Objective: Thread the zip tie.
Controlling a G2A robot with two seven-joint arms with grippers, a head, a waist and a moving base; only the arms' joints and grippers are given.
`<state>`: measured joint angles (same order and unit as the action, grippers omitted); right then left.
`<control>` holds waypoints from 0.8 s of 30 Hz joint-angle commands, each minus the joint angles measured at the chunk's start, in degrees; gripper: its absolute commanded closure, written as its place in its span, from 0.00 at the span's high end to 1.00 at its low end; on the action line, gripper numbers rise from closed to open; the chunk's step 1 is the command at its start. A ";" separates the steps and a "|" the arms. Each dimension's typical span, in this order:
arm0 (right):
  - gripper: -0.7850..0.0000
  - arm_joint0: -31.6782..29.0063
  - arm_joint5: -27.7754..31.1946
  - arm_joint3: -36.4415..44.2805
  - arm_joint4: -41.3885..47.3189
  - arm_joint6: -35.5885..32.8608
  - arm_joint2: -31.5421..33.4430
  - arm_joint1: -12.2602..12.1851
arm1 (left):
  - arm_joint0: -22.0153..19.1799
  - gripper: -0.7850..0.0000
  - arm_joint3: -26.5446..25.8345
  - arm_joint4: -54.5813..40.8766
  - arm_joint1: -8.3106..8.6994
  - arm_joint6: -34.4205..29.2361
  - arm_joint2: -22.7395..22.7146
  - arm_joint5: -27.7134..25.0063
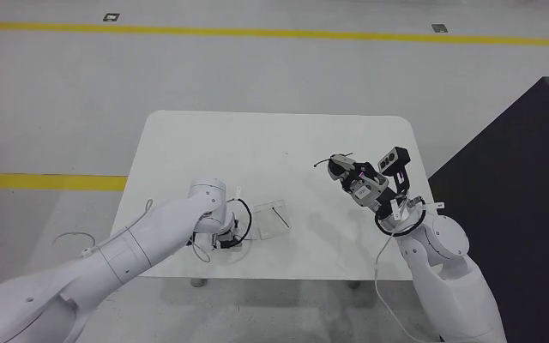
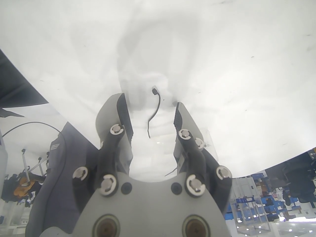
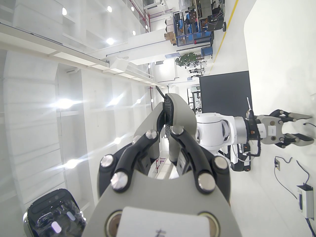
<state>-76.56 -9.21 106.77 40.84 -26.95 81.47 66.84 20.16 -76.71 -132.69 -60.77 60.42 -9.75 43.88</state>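
Large robotics laboratory hall: yellow floor lines (image 1: pixel 257 33), blue equipment racks (image 3: pixel 192 32), high ceiling lamps (image 3: pixel 109 41), white work surface (image 1: pixel 257 146).

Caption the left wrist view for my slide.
Open left fingers frame a black zip tie lying on the table.

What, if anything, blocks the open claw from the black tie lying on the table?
Nothing visible does. The zip tie lies on the bare table, in the gap between the left gripper's open fingers.

I find no text that I can read. The white paper label (image 3: pixel 163 225) on my right gripper (image 3: pixel 166 102) shows only cut dark strokes.
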 commanded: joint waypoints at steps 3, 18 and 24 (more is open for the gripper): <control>0.00 0.00 0.00 0.00 0.00 0.00 0.00 0.00 | -0.12 0.40 1.03 0.14 -0.57 -0.19 0.01 0.19; 0.00 0.00 0.00 0.00 0.00 0.00 0.00 0.00 | -0.21 0.00 2.30 0.62 -1.52 -0.05 0.01 0.05; 0.00 0.00 0.00 0.00 0.00 0.00 0.00 0.00 | -0.18 0.00 1.69 0.69 -1.38 0.20 0.01 -0.20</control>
<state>-76.56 -9.21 106.77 40.84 -26.95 81.47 66.84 20.00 -74.84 -132.00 -62.22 60.55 -9.74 43.75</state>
